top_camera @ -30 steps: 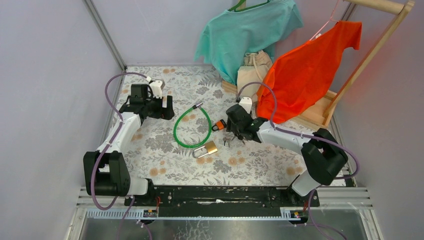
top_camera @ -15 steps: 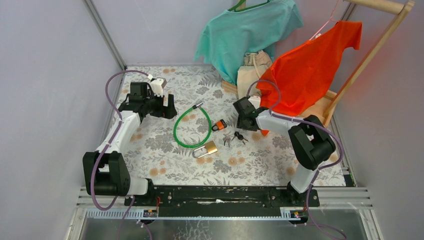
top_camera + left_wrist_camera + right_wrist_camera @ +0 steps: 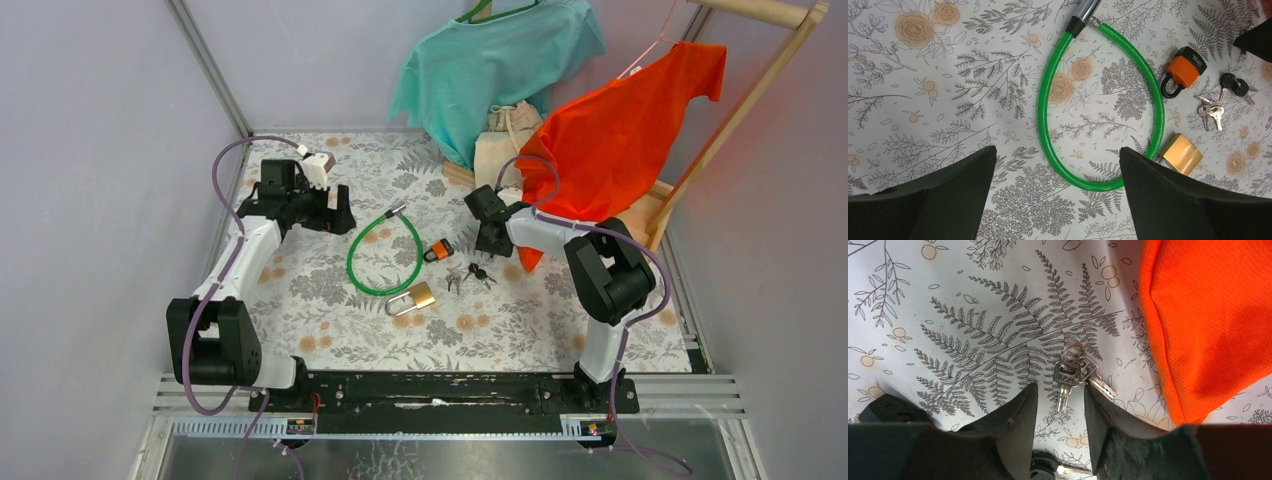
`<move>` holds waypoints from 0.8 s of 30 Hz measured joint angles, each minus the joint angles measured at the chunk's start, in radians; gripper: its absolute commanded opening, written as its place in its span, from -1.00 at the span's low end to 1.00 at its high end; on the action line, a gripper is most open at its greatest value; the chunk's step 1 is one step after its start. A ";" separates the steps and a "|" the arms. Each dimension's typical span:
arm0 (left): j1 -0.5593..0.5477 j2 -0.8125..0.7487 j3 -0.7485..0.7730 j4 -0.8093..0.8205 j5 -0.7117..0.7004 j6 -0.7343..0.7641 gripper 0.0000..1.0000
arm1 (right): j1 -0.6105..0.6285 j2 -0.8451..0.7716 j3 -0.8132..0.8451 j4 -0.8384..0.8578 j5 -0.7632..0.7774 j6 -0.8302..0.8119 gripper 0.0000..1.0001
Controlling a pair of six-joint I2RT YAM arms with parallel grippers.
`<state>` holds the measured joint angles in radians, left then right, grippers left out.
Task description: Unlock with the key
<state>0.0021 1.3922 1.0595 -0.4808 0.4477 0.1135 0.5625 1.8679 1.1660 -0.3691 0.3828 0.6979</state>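
Two silver keys (image 3: pixel 1070 374) on one ring lie flat on the table (image 3: pixel 973 300), just beside the orange shirt (image 3: pixel 1208 315). Their blades point toward the right gripper (image 3: pixel 1060 390), whose jaws stand partly apart, gripping nothing. Left gripper (image 3: pixel 1057 150) gapes wide near the green cable lock (image 3: pixel 1045 115).

The top camera overlooks the whole table (image 3: pixel 330 300) from above, while of the close, downward wrist cameras only the right one clearly shows these silver keys (image 3: pixel 1212 111).
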 measured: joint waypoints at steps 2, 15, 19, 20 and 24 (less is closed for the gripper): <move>0.000 0.000 0.007 -0.003 0.002 0.002 1.00 | 0.000 0.006 0.009 -0.017 0.002 0.008 -0.08; 0.000 0.000 0.049 -0.065 0.037 0.043 0.99 | -0.001 0.019 0.030 -0.064 0.021 0.076 -0.34; 0.000 -0.002 0.057 -0.079 0.044 0.055 1.00 | -0.003 0.020 0.026 -0.052 0.018 0.085 -0.47; 0.000 -0.002 0.057 -0.083 0.045 0.058 1.00 | -0.004 0.020 0.023 -0.046 0.017 0.085 -0.53; 0.000 -0.007 0.057 -0.100 0.057 0.060 1.00 | -0.008 0.016 0.005 0.002 0.014 0.080 -0.78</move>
<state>0.0021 1.3849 1.1168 -0.5804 0.5045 0.1738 0.5541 1.8835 1.1713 -0.3668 0.3965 0.7776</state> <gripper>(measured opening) 0.997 0.194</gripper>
